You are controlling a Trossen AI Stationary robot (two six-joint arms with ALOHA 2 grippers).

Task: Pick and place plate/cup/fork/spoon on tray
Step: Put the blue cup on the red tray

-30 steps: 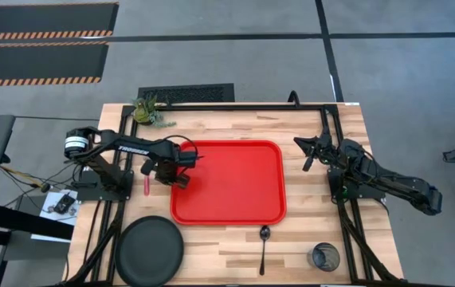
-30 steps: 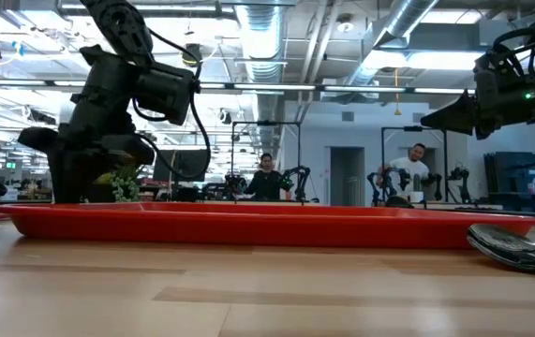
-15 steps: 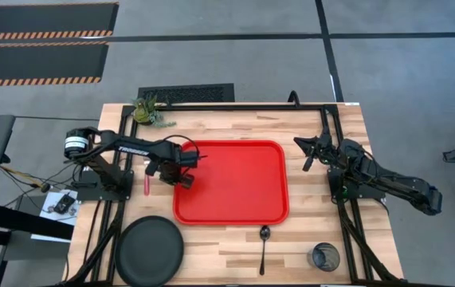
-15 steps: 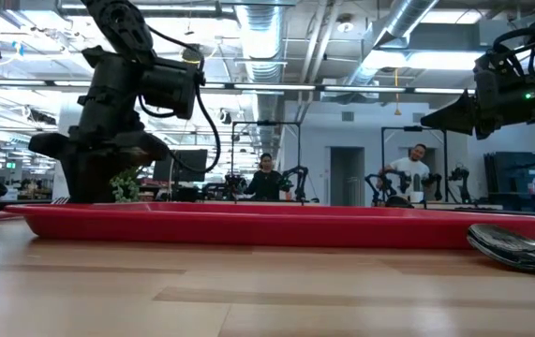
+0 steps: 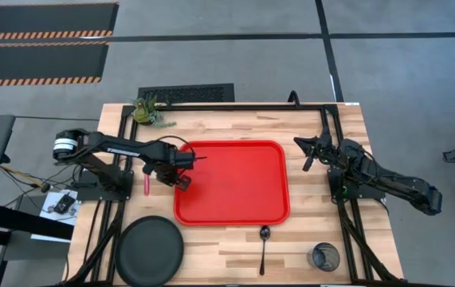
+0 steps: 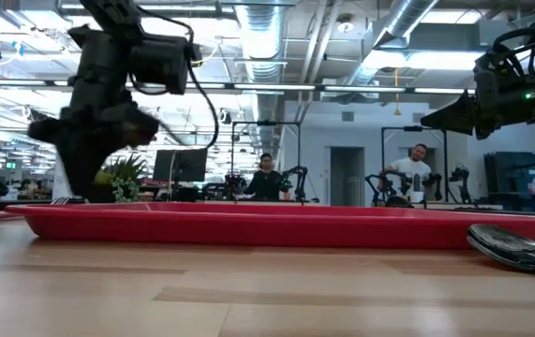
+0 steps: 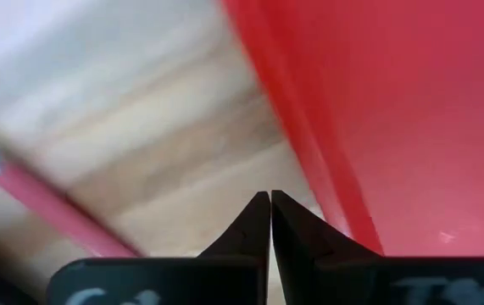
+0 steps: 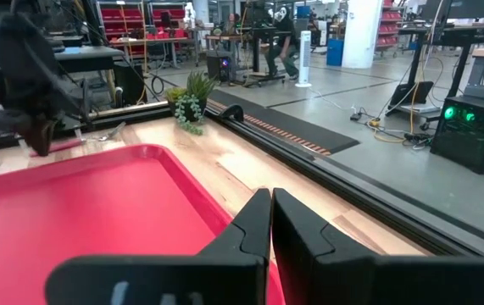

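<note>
Left claw [image 5: 186, 182] clenched, nothing in it, tips low at the left rim of the tray [image 5: 235, 209], toward the tray's near-left corner. In the left wrist view the two fingers [image 7: 254, 222] meet tip to tip over bare wood just beside the red rim. Left arm reaches from its base at the tabletop's left edge, stretched flat across toward the centre, wrist bent down.

Right claw [image 5: 305, 156] also clenched w/ nothing held, raised off the tabletop [image 5: 315, 231] near the right edge, pointing toward the tray's far-right corner; arm folded back to the right.

Count: 1 tray, centre of tabletop, nothing on it. 1 fork [image 5: 146, 183], on wood between left arm base and tray. 1 plate [image 5: 149, 251], near-left corner. 1 spoon [image 5: 264, 247], near edge, just beside tray's near rim. 1 cup [image 5: 324, 257], near-right corner. 1 small plant [image 5: 147, 112], far-left corner. 2 people [image 6: 267, 178] in the room beyond.
</note>
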